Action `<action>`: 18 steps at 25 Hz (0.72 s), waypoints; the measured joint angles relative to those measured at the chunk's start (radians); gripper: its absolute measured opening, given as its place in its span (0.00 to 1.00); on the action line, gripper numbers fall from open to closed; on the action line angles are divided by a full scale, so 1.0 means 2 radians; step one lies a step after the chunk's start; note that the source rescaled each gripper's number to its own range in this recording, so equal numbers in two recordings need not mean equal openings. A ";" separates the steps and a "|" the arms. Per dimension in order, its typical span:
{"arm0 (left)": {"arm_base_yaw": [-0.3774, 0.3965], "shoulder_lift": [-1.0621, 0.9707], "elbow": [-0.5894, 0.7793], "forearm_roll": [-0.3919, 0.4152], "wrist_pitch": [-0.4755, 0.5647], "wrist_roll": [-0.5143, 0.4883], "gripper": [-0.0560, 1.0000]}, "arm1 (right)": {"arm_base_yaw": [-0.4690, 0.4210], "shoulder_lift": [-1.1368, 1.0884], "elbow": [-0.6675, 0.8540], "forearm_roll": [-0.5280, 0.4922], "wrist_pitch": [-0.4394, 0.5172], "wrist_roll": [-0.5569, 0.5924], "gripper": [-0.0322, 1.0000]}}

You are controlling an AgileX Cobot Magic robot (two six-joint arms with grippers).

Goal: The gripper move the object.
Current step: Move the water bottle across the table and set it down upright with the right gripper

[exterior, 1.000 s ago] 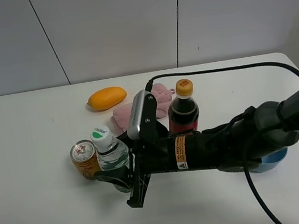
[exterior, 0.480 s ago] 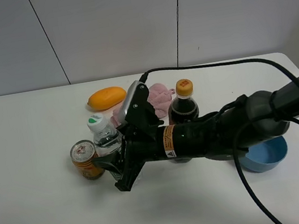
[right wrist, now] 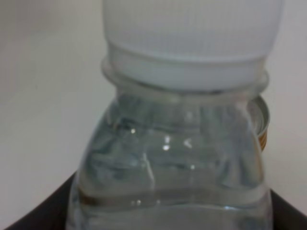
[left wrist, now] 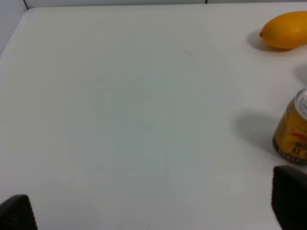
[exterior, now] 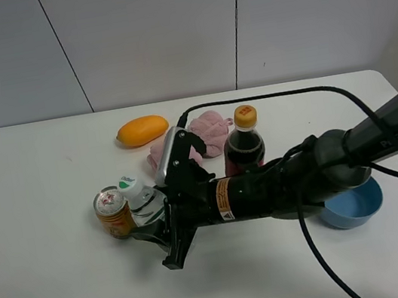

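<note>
The small clear water bottle [exterior: 144, 202] with a white cap stands tilted on the white table, touching the yellow can [exterior: 112, 212]. My right gripper [exterior: 156, 236] reaches across from the right and is shut at the bottle's lower body. In the right wrist view the bottle [right wrist: 172, 163] fills the frame, with black fingers [right wrist: 33, 213] showing at both of its lower sides. My left gripper [left wrist: 152, 208] is open and empty over bare table; only its two fingertips show. The left arm is out of the exterior high view.
A dark cola bottle [exterior: 245, 149] with a yellow cap stands just behind my right arm. A pink cloth [exterior: 200, 135] and a yellow fruit [exterior: 142, 130] lie farther back. A blue bowl [exterior: 355, 205] sits at the right. The can [left wrist: 293, 129] and fruit [left wrist: 286, 29] show in the left wrist view.
My right gripper moved down a little. The bottle now leans beside the can, and the arm sits lower over the table.
</note>
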 joint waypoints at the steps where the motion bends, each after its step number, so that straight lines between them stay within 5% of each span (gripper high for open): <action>1: 0.000 0.000 0.000 0.000 0.000 0.000 1.00 | 0.000 0.000 0.000 0.000 0.000 -0.001 0.03; 18: 0.000 0.000 0.000 0.000 0.000 0.000 1.00 | 0.000 0.000 0.000 0.013 -0.003 -0.002 0.03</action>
